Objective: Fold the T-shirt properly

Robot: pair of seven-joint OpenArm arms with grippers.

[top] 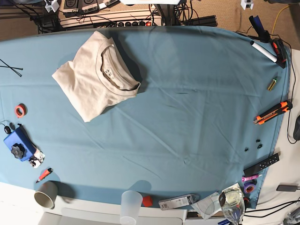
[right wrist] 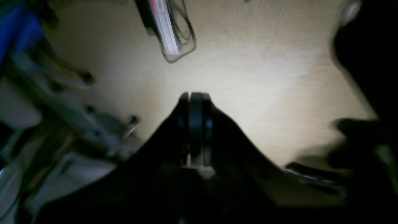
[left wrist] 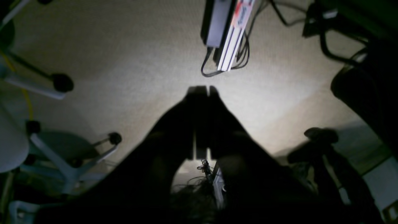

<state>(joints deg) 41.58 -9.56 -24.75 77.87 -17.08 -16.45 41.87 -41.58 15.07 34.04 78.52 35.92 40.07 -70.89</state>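
The T-shirt (top: 96, 75) lies crumpled at upper left on the blue cloth (top: 187, 108). The left gripper (left wrist: 203, 90) and right gripper (right wrist: 194, 95) have their jaws together, empty.

Crumpled beige T-shirt (top: 93, 79), collar up, askew on the table's far-left part

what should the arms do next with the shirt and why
Probably go in to the shirt, spread it out and fold it. The T-shirt still lies as a loose crumpled heap on the blue table cloth, collar up, and both the left gripper and right gripper are shut, empty and pointed at the floor.
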